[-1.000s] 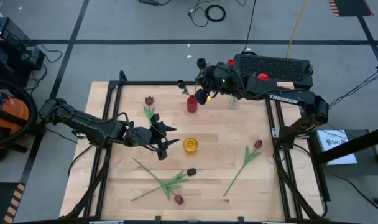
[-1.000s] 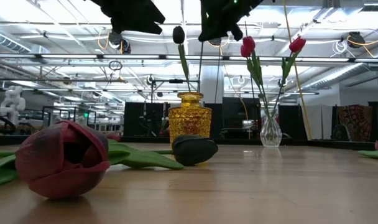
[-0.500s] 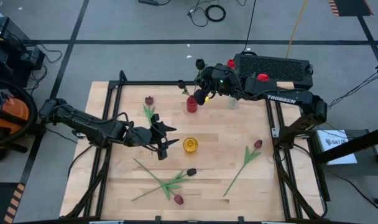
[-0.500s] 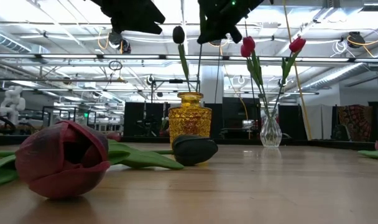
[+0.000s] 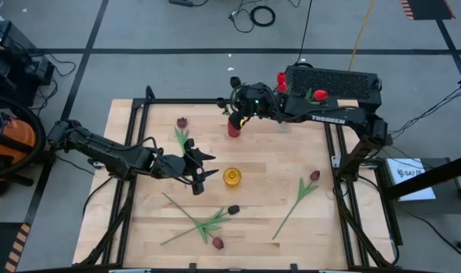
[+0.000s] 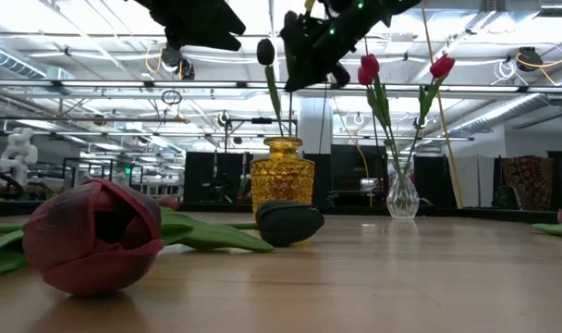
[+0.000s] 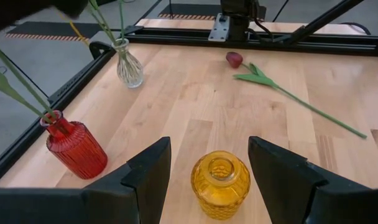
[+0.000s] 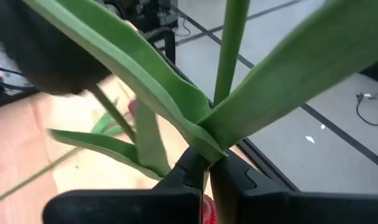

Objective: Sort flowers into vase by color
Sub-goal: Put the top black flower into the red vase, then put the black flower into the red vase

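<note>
The low view cut off both arms at its top edge. The red vase (image 6: 293,153) stood hidden behind the yellow vase (image 6: 282,173) there. In the right wrist view the tulip stem (image 8: 231,43) ran out of frame, its head unseen.

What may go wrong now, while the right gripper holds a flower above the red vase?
The right gripper grips a dark flower by its stem over the red vase. That vase is narrow-necked, so the stem could miss or tip it. The glass vase with red flowers stands close beside and might be knocked. The left gripper waits open at the yellow vase.
</note>
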`<action>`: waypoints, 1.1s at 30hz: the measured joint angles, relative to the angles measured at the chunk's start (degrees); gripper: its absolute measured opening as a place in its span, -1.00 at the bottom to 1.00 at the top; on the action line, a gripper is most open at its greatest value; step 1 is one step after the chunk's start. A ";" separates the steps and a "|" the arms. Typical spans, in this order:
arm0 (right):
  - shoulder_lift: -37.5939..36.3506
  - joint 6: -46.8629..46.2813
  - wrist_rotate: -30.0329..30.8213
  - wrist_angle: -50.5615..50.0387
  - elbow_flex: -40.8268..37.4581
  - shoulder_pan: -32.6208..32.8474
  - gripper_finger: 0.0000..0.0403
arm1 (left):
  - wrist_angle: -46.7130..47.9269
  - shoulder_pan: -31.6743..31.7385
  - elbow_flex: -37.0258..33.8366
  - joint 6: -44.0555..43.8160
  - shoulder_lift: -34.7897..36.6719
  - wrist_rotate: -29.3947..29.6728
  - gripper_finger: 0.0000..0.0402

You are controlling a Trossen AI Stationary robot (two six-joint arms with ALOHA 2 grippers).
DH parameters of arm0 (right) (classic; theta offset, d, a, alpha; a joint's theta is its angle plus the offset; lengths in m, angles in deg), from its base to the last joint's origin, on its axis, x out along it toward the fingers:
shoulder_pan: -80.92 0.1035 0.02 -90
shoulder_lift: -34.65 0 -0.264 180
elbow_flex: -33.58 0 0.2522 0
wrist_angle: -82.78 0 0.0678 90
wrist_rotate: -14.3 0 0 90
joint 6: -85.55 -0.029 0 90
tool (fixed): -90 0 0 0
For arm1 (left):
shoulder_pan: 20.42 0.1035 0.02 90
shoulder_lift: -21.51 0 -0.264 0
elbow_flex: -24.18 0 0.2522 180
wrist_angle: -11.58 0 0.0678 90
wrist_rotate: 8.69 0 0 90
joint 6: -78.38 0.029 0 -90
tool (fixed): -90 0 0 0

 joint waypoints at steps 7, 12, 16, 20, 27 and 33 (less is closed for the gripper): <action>1.36 -0.38 -0.06 -0.30 -0.02 -0.96 -0.92 | -0.02 0.00 0.00 0.02 0.00 0.00 0.10; 1.50 1.06 -0.04 -0.27 -0.02 -1.90 -0.67 | -0.02 0.00 0.00 0.00 0.00 0.00 0.10; 1.63 2.64 -1.34 -0.76 -0.02 -2.12 -0.37 | -0.02 0.00 0.00 0.00 0.00 0.00 0.10; 1.61 4.66 -1.33 -0.38 -0.02 -2.12 -0.05 | -0.02 0.00 0.00 0.00 0.00 0.00 0.10; 0.50 6.56 -1.28 -3.30 -0.02 -2.12 0.37 | 0.00 0.00 0.00 0.02 0.00 -1.24 0.10; -2.96 6.67 -1.19 -5.27 -0.03 -1.66 0.52 | 0.74 0.00 0.00 -0.02 0.00 -1.29 0.10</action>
